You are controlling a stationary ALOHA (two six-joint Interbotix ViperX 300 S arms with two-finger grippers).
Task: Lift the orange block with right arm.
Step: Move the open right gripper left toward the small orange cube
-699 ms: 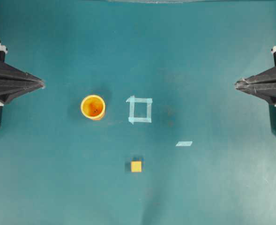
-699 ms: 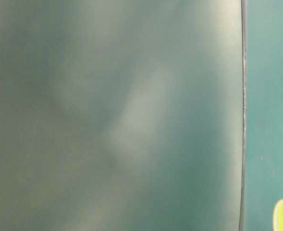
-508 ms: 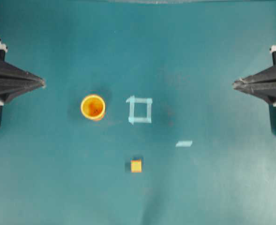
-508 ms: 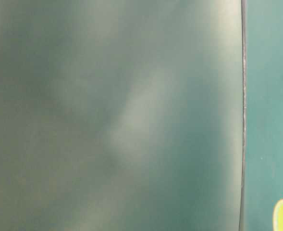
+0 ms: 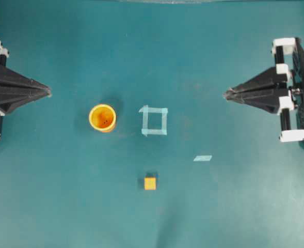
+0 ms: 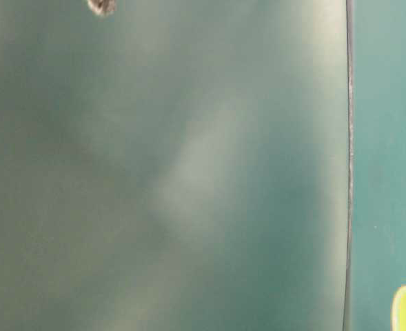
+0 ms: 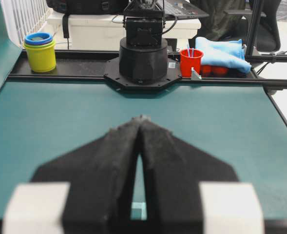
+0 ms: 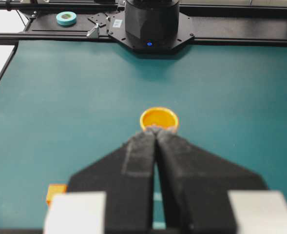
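The orange block (image 5: 150,183) is a tiny yellow-orange cube lying alone on the teal table, front of centre. It also shows at the lower left edge of the right wrist view (image 8: 55,191). My right gripper (image 5: 226,94) is shut and empty, pointing toward the middle from the right, well up and to the right of the block. In its own view (image 8: 155,129) the jaws meet at the tip. My left gripper (image 5: 48,93) is shut and empty at the far left edge, and shut in its own view too (image 7: 142,118).
A round orange-yellow cup (image 5: 102,118) stands upright left of centre, straight ahead of the right gripper in the right wrist view (image 8: 159,118). A light tape square (image 5: 154,121) and a tape strip (image 5: 203,158) lie flat on the table. The table-level view is blurred.
My right gripper has moved left toward the middle of the table, still shut. The left gripper, block and cup have not moved.
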